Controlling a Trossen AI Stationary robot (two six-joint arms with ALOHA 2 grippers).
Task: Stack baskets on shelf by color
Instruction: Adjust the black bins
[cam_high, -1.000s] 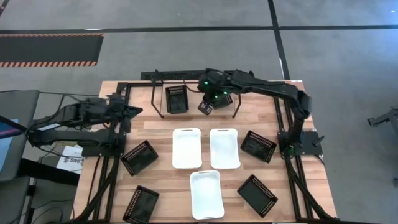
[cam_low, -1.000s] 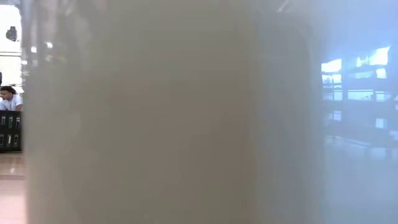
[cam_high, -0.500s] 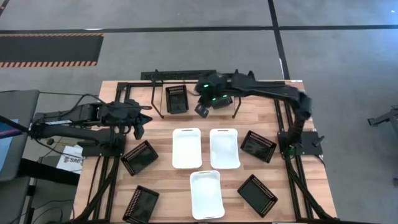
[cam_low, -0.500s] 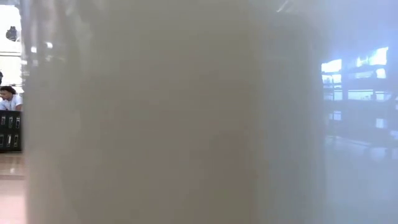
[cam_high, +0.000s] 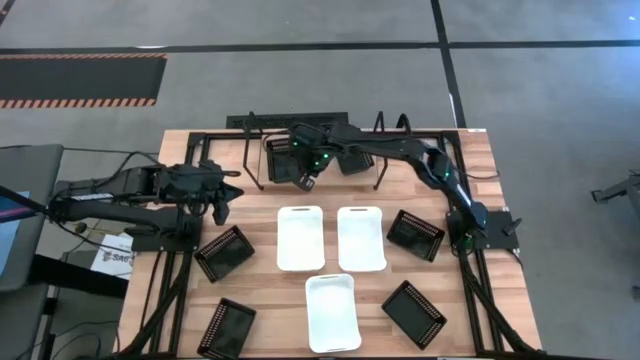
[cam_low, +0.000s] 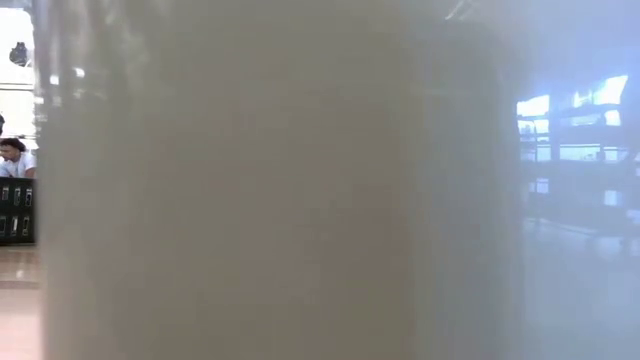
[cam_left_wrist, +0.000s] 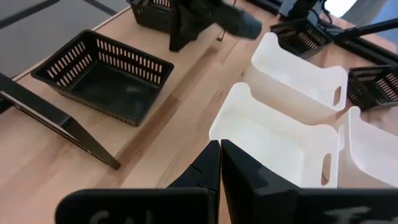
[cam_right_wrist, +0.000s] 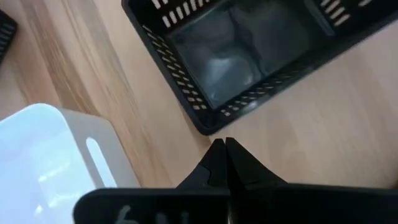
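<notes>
Three white baskets (cam_high: 300, 238) (cam_high: 361, 238) (cam_high: 332, 312) rest on the table's middle. A black mesh basket (cam_high: 283, 160) sits on the wooden shelf, between its black wire brackets (cam_high: 250, 150), at the far edge. A second black basket (cam_left_wrist: 152, 9) lies beyond it, partly under my right arm. My right gripper (cam_right_wrist: 224, 144) is shut and points steeply down beside the first basket's near right corner. My left gripper (cam_left_wrist: 219, 149) is shut and hangs over the table's left side (cam_high: 222, 208), touching nothing. My right gripper's shut fingertips (cam_right_wrist: 219, 149) stand right at the rounded corner (cam_right_wrist: 208, 127) of the black basket, coming from above and slanting down. Whether they touch the corner I cannot tell. The basket rests flat on the wood.
Several more black baskets lie around the white ones: (cam_high: 224, 252), (cam_high: 228, 327), (cam_high: 415, 235), (cam_high: 413, 313). A white basket wall (cam_low: 280, 200) fills the low view. A person (cam_low: 12, 155) sits far behind. Black frame rails (cam_high: 180, 270) run along both table sides.
My right gripper has swung toward the table's left edge and gone down, from over the shelf's middle to the near right corner of the black basket. It has stayed shut. My left gripper has shifted a little toward the table's right, also shut.
</notes>
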